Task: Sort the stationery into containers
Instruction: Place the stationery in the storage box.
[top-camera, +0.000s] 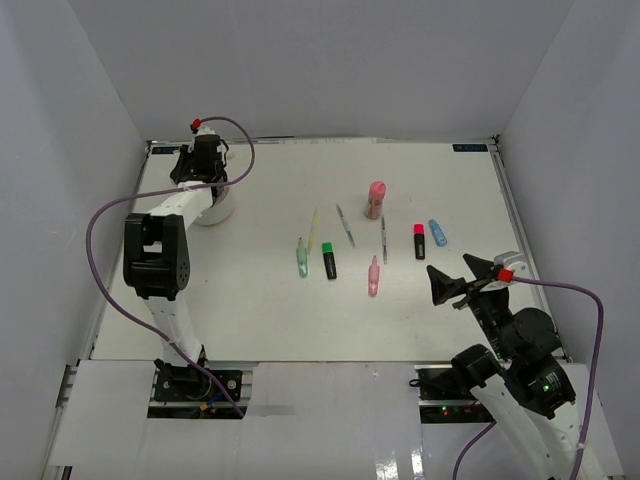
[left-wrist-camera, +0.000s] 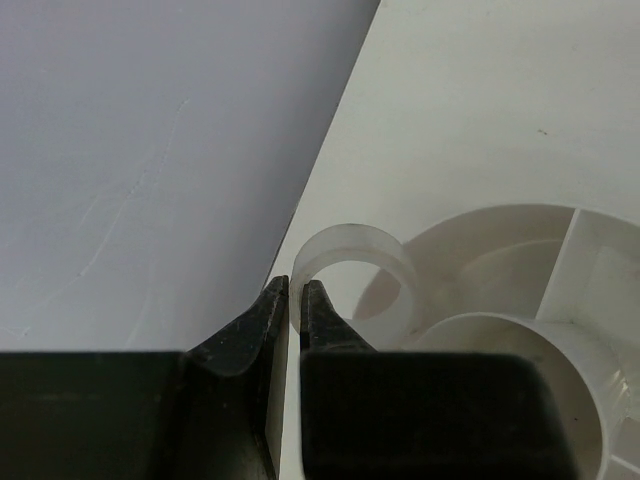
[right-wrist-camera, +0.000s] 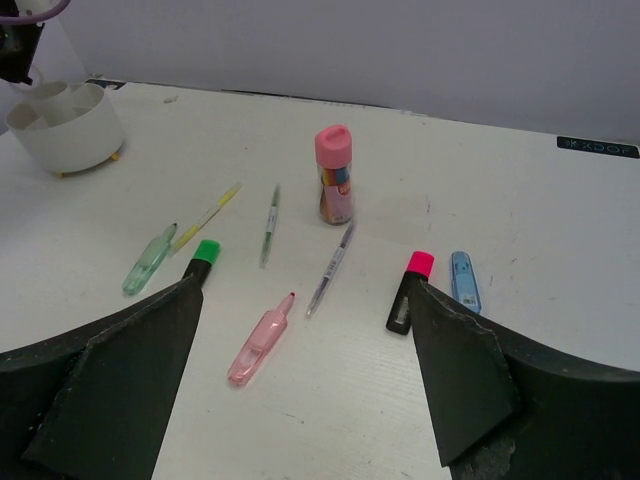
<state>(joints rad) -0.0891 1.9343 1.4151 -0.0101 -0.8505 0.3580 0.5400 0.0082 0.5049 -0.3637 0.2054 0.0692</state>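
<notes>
The left fingers (left-wrist-camera: 250, 335) are closed to a sliver. The thin wall of the clear tape roll (left-wrist-camera: 350, 242) runs down into that gap, so they pinch the roll by its edge. The roll hangs right at the rim of the white organiser cup (left-wrist-camera: 520, 212), whose inner divider walls show beside it; whether roll and rim touch I cannot tell. The cup stands in the far left corner of the desk (top-camera: 250, 310). The left arm (top-camera: 155, 255) reaches along the left edge, elbow raised, wrist turned down over the cup.

The right fingers (right-wrist-camera: 130, 370) stand wide apart with nothing between them. They hover near the right edge toward the near corner and aim at the desk's middle. The right arm (top-camera: 520, 360) is folded back behind them.

The rest of the stationery lies around the middle of the desk, apart from one another:
- a pale green marker (right-wrist-camera: 150, 258)
- a yellow thin pen (right-wrist-camera: 205, 215)
- a green-capped marker (right-wrist-camera: 203, 258)
- a green thin pen (right-wrist-camera: 270, 225)
- a pink marker (right-wrist-camera: 260, 335)
- a purplish thin pen (right-wrist-camera: 330, 268)
- a red-capped marker (right-wrist-camera: 410, 290)
- a blue marker (right-wrist-camera: 464, 280), nearest the right edge

The pink tube (right-wrist-camera: 334, 175) stands upright beyond them, toward the far edge. Its printed, many-coloured band is too small to read. A dark label (right-wrist-camera: 597, 147) at the far right corner carries pale letters I cannot make out for certain.
</notes>
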